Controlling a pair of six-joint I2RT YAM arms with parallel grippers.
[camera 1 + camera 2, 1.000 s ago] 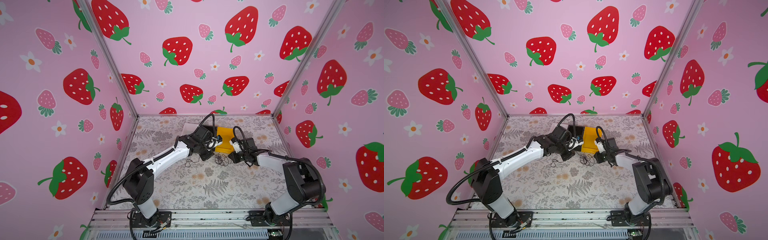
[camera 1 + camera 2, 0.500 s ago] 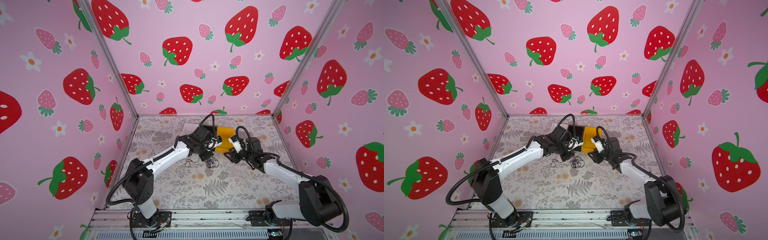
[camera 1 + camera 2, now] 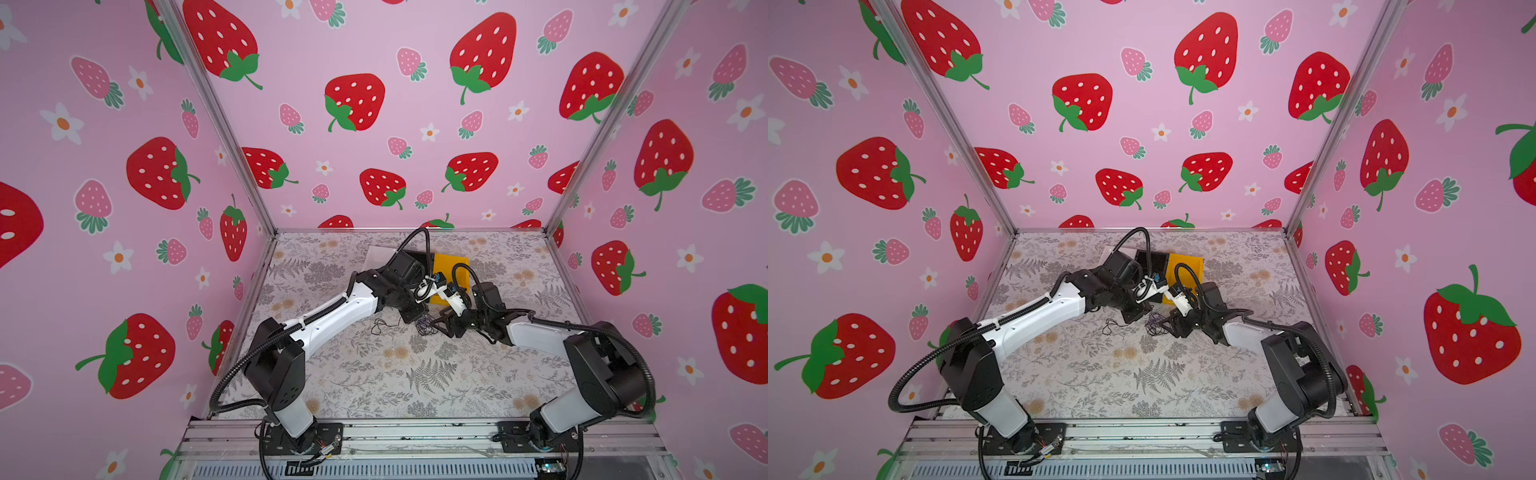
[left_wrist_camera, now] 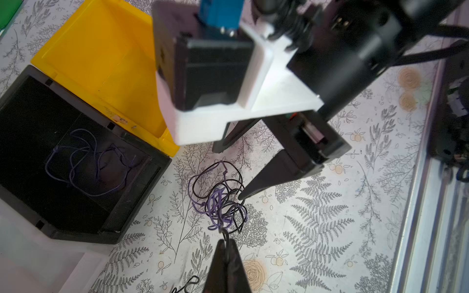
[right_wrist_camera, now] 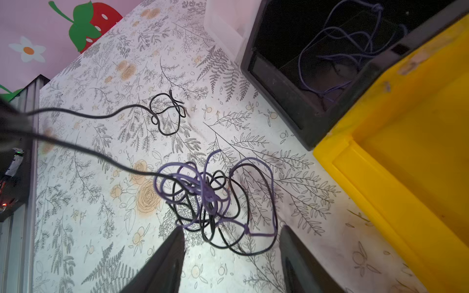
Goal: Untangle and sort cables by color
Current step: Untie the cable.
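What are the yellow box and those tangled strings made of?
The yellow box looks like hard plastic: smooth, a little glossy, with moulded rims and a few scuffs. The tangled strings, black and purple, look like thin cord with a soft rubbery or plastic coat: they flop in loose loops and show small knots. Whether wire runs inside, I cannot tell.

The right fingers (image 5: 167, 253) have opened beside the cables (image 5: 215, 197).
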